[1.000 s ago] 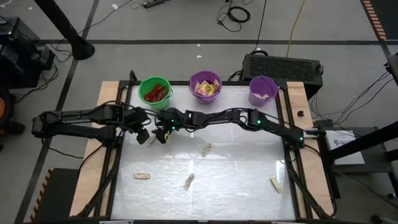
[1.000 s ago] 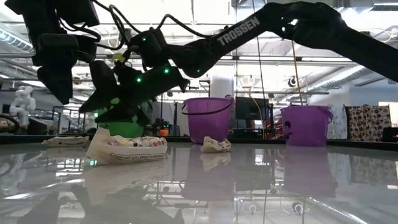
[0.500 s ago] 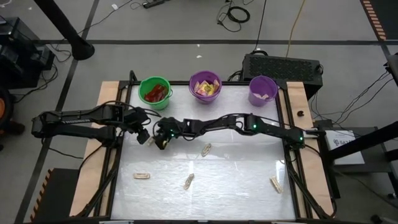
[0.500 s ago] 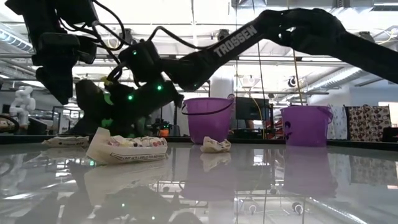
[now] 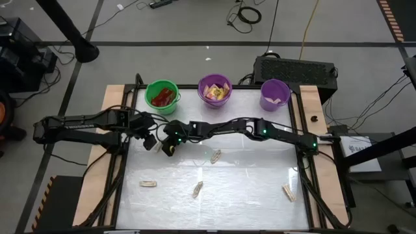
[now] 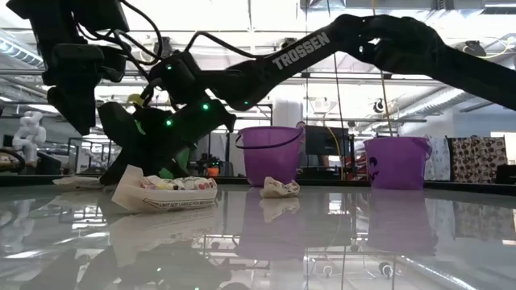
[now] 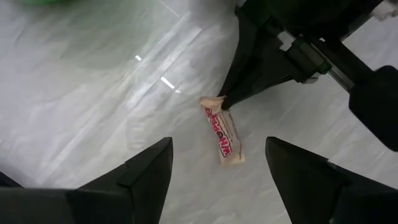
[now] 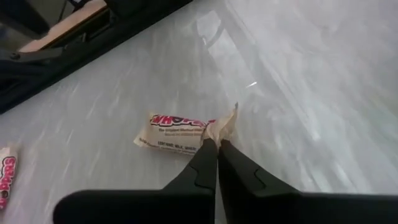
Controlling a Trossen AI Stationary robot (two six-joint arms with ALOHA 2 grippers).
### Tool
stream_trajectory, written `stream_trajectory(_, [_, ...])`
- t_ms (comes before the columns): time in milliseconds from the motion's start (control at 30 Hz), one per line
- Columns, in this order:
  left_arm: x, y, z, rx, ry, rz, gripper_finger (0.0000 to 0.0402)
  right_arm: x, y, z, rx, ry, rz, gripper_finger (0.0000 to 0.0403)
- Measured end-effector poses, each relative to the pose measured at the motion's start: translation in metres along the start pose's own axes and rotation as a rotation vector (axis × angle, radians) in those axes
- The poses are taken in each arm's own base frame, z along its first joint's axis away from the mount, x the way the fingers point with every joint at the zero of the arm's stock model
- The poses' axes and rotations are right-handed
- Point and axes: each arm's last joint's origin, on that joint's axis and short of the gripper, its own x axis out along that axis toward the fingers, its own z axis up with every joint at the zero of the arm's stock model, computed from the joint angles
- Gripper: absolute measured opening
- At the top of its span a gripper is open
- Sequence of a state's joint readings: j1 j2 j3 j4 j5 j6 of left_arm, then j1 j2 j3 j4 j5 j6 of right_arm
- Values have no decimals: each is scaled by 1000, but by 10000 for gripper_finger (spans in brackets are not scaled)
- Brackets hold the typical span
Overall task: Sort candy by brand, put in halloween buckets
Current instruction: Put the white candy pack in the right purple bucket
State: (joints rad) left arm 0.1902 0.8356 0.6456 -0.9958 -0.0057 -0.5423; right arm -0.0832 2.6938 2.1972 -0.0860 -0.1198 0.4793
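Observation:
A tan candy lies on the table near its left side. My right gripper, reaching far across the table, is shut on one end of it. My left gripper hovers open above the candy and touches nothing. The halloween buckets stand along the far edge: a green one with red candy, a purple one with yellow candy, and a lavender one with tan candy. My right gripper pinches the candy's crimped wrapper end between its two fingertips. The fingers slant down onto it from the table's right side. The candy's body lies flat on the table, and only the pinched end is turned up a little.
Several more tan candies lie loose on the table: one mid-table, one near left, one at the near middle, one near right. My two arms stand close together over the table's left half.
My right gripper has come down toward the table's near-left, onto the tan candy, and has shut on its end. The candy has stayed on the table.

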Motion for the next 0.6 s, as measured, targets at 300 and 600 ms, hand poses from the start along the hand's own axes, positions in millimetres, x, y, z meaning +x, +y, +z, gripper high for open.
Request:
stream_trajectory(300, [-12, -1, 2, 26, -64, -36, 262, -52, 11, 55, -148, 76, -104, 1])
stream_trajectory(600, [-68, -7, 21, 70, -515, -148, 262, -184, 8, 95, -305, 453, -367, 0])
